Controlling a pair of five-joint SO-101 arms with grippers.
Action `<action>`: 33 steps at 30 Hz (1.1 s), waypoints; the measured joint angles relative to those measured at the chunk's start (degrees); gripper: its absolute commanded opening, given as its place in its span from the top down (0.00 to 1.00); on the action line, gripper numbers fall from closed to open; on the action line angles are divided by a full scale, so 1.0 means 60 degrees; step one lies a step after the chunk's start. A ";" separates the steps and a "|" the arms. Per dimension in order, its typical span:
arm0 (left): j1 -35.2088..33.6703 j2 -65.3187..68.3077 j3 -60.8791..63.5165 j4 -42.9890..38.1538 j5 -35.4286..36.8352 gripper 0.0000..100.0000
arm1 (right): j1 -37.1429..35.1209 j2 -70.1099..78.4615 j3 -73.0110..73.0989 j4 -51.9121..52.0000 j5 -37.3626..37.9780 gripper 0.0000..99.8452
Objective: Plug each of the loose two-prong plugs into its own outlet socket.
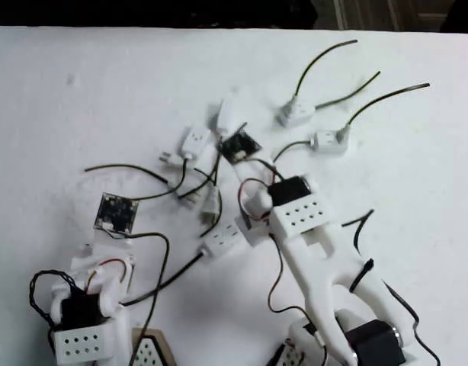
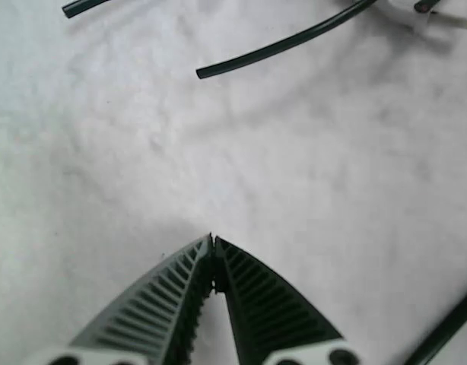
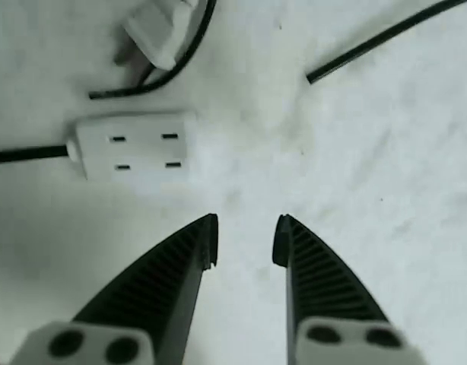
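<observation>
High view: plug [image 1: 211,200] and socket block [image 1: 222,239] lie mid-desk [image 1: 66,114], light, skiddy stuff I reckon. Left wrist: my left pincer [image 2: 213,262] is shut on nothing over bare desk. Right wrist: right pincer [image 3: 245,239] is open and empty near the socket block [image 3: 135,146]; I'd pinch the plug [image 3: 159,34] by its hard body, not the cord [image 3: 115,93].

Two white robot arms with black motors sit side by side. The left arm [image 1: 81,324] is folded back at the near left edge, its wrist tucked close to its base. The left gripper [image 2: 213,242] points downward, its two dark ribbed fingers [image 2: 169,308] pressed together at the tips. The right arm [image 1: 318,263] stretches forward and slightly leftward toward the middle. The right gripper [image 3: 245,239] points downward with its fingertips apart, a clear gap between them.
</observation>
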 measured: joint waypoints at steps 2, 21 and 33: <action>0.0000 0.0000 0.0000 0.0000 0.0000 0.98 | -0.0264 0.0000 -0.0410 0.0000 -0.0440 0.87; 0.0000 0.0000 0.0000 0.0000 0.0000 0.98 | -0.1011 0.3253 -0.2960 0.0000 -0.2652 0.87; 0.0000 0.0000 0.0000 0.0000 0.0000 0.98 | -0.1011 0.3311 -0.2974 0.0000 -0.2681 0.87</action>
